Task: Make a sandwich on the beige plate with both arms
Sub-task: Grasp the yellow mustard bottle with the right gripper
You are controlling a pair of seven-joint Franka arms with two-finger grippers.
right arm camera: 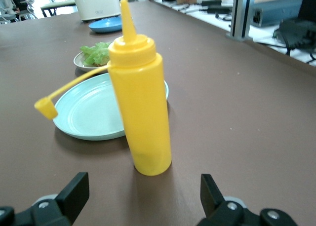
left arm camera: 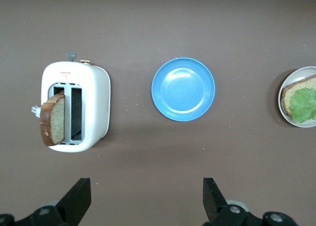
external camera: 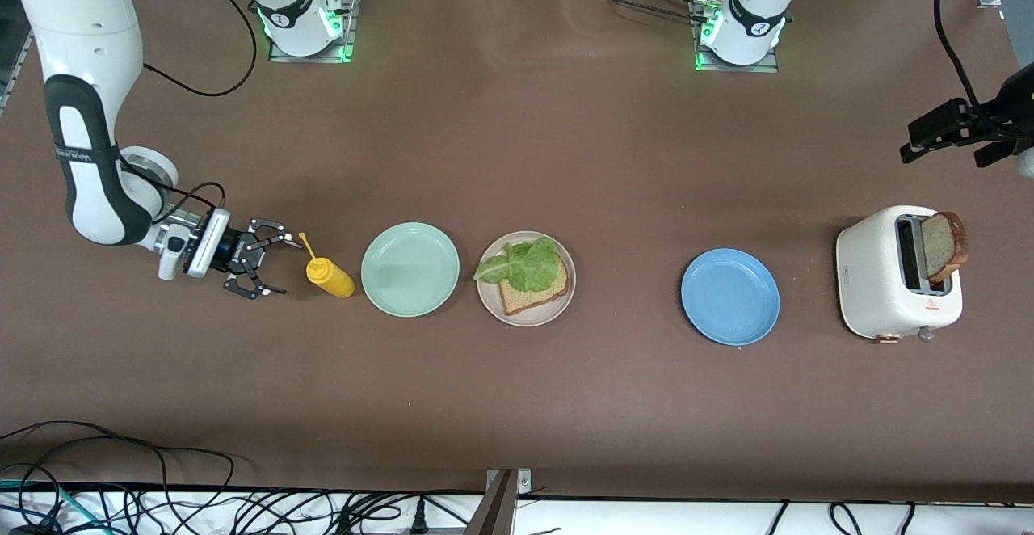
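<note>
Toaster [external camera: 888, 276] at the left arm's end of the table [external camera: 517, 131] holds the second toast slice [external camera: 942, 246]; left hand [left arm camera: 143, 206] hovers open near it. Beige plate [external camera: 489, 299] carries toast [external camera: 529, 294] under lettuce [external camera: 521, 264]; topping remains. Right hand [external camera: 262, 264] gapes beside the bottle [external camera: 329, 276].

Round mint-green plate [external camera: 409, 269] on brown table [external camera: 517, 155]. Yellow plastic squeeze bottle [external camera: 329, 277] upright just beside it, cap off. Round blue plate [external camera: 730, 296] and white toaster [external camera: 888, 276] well apart from it, toward the left arm's end.
</note>
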